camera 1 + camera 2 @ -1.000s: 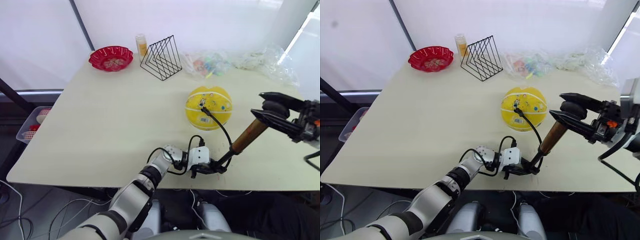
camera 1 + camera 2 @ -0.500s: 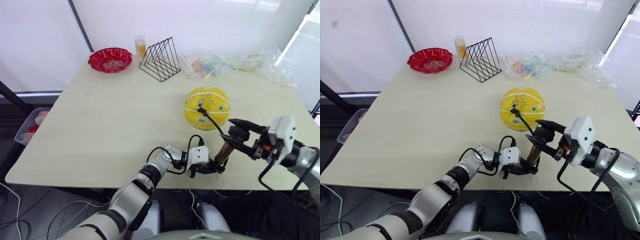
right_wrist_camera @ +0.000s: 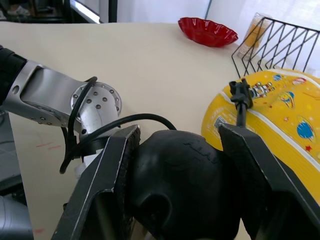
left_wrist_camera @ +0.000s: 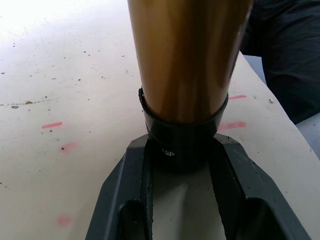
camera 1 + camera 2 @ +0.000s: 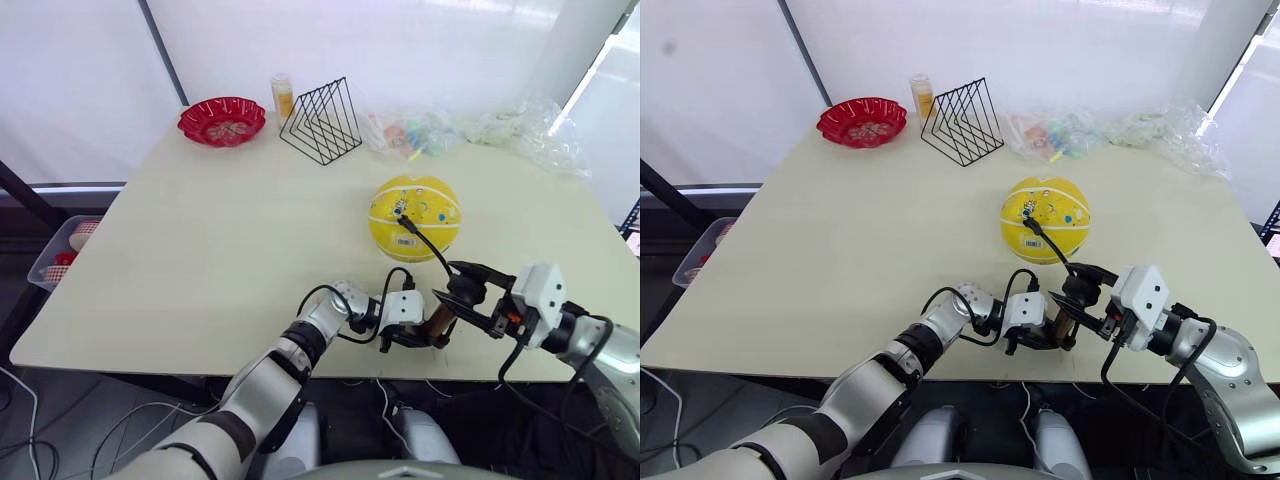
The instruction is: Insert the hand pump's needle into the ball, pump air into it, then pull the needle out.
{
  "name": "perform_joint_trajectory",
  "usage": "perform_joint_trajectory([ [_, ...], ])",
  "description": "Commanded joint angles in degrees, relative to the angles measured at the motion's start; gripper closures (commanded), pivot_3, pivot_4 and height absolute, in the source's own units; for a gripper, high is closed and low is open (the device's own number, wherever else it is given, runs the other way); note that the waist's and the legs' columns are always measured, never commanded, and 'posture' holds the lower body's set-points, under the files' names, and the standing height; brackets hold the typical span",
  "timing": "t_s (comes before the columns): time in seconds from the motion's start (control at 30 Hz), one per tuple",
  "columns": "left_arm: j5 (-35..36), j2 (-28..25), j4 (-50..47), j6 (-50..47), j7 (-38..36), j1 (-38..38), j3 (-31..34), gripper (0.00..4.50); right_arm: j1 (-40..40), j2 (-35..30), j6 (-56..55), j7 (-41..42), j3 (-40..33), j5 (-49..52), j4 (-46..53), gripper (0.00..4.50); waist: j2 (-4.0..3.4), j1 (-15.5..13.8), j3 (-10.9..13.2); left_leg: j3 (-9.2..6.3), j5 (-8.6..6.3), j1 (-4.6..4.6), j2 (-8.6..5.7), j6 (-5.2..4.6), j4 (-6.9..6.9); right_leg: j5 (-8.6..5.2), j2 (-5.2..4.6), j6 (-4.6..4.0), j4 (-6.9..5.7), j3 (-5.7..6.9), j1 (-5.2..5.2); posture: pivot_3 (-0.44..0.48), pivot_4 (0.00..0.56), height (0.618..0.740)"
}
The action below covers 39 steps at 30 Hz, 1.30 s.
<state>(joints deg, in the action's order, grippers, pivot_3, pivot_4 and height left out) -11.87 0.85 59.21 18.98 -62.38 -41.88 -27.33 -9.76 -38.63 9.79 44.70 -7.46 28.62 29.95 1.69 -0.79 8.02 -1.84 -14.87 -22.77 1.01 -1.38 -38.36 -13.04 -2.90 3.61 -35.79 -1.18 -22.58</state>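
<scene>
The hand pump stands near the front edge of the worktop, its needle in the yellow ball. The left hand clamps its black base cap, and the right hand is closed on the round black knob. The metal body looks stiff and smooth, so the caps probably give the safest grip, while the thin hose seems soft.

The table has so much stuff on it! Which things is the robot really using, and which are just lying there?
Using: hand pump, its hose, yellow ball, left pincer, right pincer.
Just lying there: red bowl, wire rack, bottle, plastic bags.

Silver arms, black cables, black fingers
</scene>
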Motion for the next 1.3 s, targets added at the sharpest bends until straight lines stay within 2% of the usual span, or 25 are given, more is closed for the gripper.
perform_joint_trajectory([
  [0.03,-3.91,-1.52,3.35,-3.75,0.94,1.84,-2.29,3.4,0.4,-2.14,3.29,1.4,-4.81,5.67,2.86,2.49,-0.06,-0.03,0.03,0.01,0.0,-0.03,-0.01,0.0,0.0,0.0,-0.01,0.0,0.0,0.0,0.0,0.0,0.15,0.74],
  [0.1,-4.04,-1.87,3.46,-3.47,1.28,2.06,-2.34,3.4,2.59,-4.05,7.65,0.35,-10.17,14.94,5.81,2.49,-0.26,-0.1,0.17,0.0,0.0,-0.05,-0.03,0.0,0.0,0.0,-0.01,-0.01,0.0,0.0,0.0,0.0,0.15,0.74],
  [0.27,-4.24,-2.24,3.47,-3.29,1.75,2.34,-2.49,3.4,6.97,-9.38,14.95,-1.56,-18.81,27.49,8.32,2.49,-0.28,-0.05,0.25,-0.01,0.0,-0.09,-0.1,0.0,0.0,0.01,-0.09,0.0,0.0,0.0,0.01,0.0,0.15,0.74],
  [0.5,-4.31,-2.47,3.35,-3.12,1.98,2.52,-2.55,3.4,12.58,-15.54,20.73,-4.19,-26.92,36.7,7.24,2.49,-0.28,-0.05,0.26,0.03,0.0,-0.1,-0.08,-0.01,0.0,0.02,-0.12,-0.01,0.0,-0.02,0.0,0.0,0.15,0.74],
  [0.67,-4.28,-2.53,3.19,-3.1,1.97,2.55,-2.59,3.4,15.58,-16.69,23.22,-6.75,-27.52,40.13,7.53,2.49,-0.33,-0.06,0.41,0.04,0.0,-0.16,-0.09,-0.01,0.0,0.05,-0.15,-0.06,0.0,-0.04,-0.04,0.0,0.15,0.74],
  [0.8,-4.28,-2.31,3.12,-3.15,2.03,2.56,-2.64,3.4,9.61,-12.98,22.76,-5.62,-20.04,31.75,10.5,2.49,-0.19,-0.06,0.35,0.01,0.0,-0.17,-0.1,-0.01,0.02,0.11,-0.14,-0.18,0.02,-0.02,-0.04,0.0,0.15,0.74],
  [0.97,-4.06,-2.13,3.11,-3.41,2.12,2.51,-2.49,3.4,4.29,-6.24,14.66,-4.32,-10.51,17.65,9.42,2.5,-0.06,0.02,0.22,0.01,0.0,-0.08,-0.06,-0.01,0.01,0.0,-0.11,0.01,0.01,-0.01,0.0,0.0,0.15,0.74],
  [1.1,-3.64,-2.18,3.09,-3.94,1.96,2.69,-2.15,3.4,2.33,-1.27,5.3,-3.46,-2.75,5.1,4.83,2.5,-0.05,0.1,0.12,0.02,0.0,0.02,-0.04,0.0,0.01,0.0,-0.08,0.01,0.0,-0.01,0.0,0.0,0.15,0.74],
  [1.3,-3.55,-2.37,2.87,-4.17,1.68,2.79,-2.05,3.4,0.73,4.92,-6.44,-3.19,3.54,-6.4,-5.09,2.51,0.15,0.07,-0.06,0.01,0.0,0.04,-0.03,0.0,0.01,0.0,-0.01,0.01,0.0,0.0,0.01,0.0,0.15,0.74],
])
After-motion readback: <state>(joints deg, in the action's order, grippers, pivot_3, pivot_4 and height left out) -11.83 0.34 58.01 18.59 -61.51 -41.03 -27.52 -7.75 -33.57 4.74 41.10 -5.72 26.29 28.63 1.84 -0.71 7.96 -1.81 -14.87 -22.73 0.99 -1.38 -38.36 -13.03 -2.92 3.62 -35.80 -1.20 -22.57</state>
